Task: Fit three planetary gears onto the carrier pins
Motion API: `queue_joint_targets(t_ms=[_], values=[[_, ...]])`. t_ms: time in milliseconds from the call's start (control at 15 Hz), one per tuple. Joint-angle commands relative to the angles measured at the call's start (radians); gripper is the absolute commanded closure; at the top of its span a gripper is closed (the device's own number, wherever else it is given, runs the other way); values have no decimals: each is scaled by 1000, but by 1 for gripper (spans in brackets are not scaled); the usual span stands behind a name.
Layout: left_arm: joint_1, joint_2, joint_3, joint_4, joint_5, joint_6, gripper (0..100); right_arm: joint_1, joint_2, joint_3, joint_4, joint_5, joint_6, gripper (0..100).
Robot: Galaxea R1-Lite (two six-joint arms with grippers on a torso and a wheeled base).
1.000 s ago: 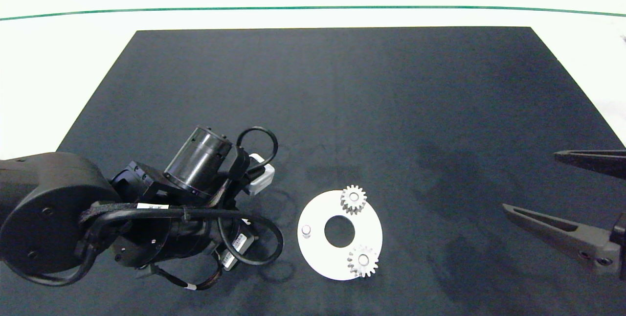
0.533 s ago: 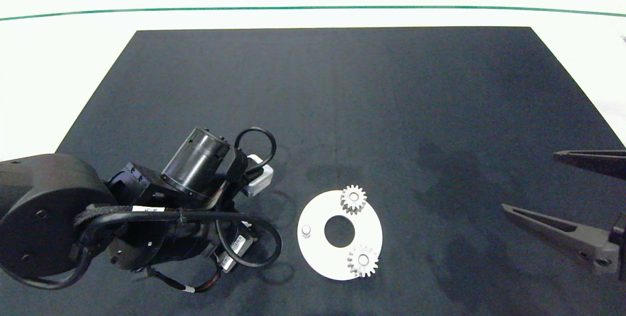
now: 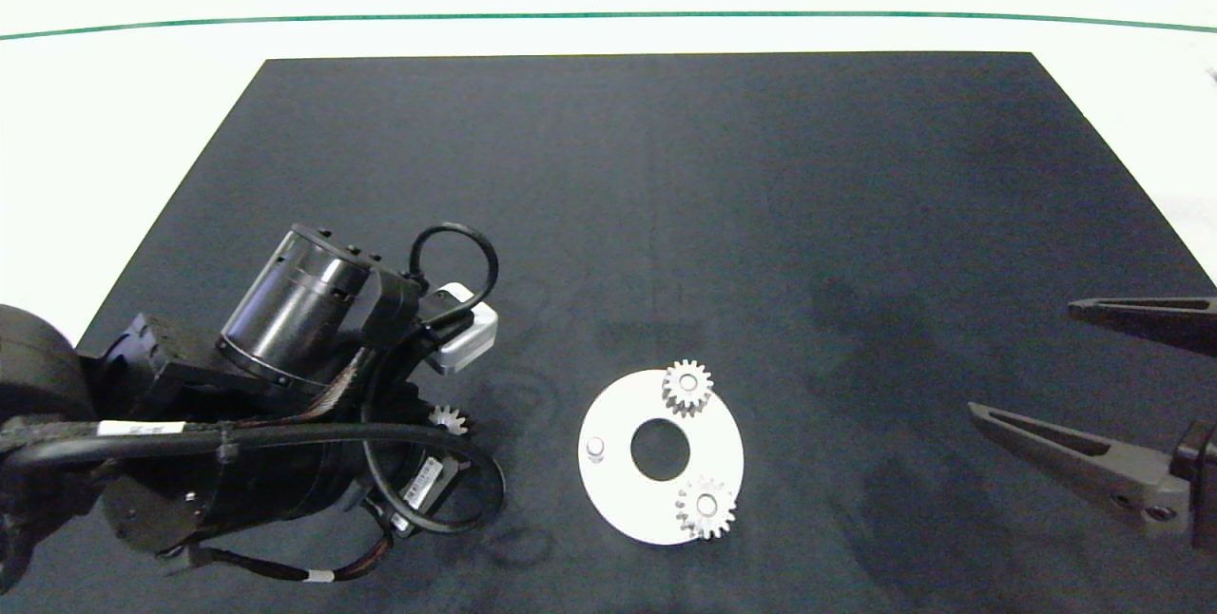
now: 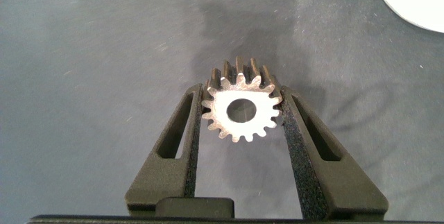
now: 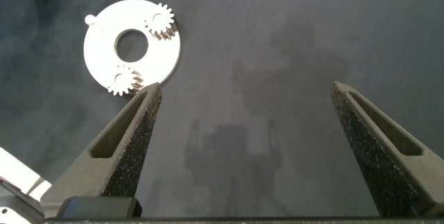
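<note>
Two gears already sit on the white disc (image 3: pixel 618 490), so I'm on the last one. My left gripper (image 4: pixel 241 113) is clamped on the third gear (image 4: pixel 241 110), just beside the disc. Next: line its bore over the bare pin (image 3: pixel 595 447). Right gripper (image 5: pixel 246 123) idles wide open.

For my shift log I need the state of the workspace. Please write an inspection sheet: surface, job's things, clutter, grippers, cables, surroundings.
Surface: dark mat on a white table.
Job's things: disc carries two gears on pins; third pin bare; third gear in the left gripper.
Clutter: nothing seen.
Grippers: left gripper shut on the third gear, beside the disc; right gripper open, at the mat's right side.
Cables: black cables loop on the left arm.
Surroundings: green line across the table's far side.
</note>
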Motion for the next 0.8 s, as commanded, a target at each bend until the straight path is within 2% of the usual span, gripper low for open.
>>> queue_joint_targets(t_ms=[67,333,467,600,800], values=[[-2,-65,20,1,2,-2,89,0,4,1,1,-2,-1,0],[-31,-78,14,1,2,1,93,0,-4,0,-1,-3,-3,0],[-68,-63,4,1,2,1,93,14,-11,0,-12,9,-1,0],[-109,-46,-33,1,2,1,93,60,-24,6,-19,3,-1,0],[-163,12,-82,-3,2,9,93,59,-59,1,-25,4,-1,0]])
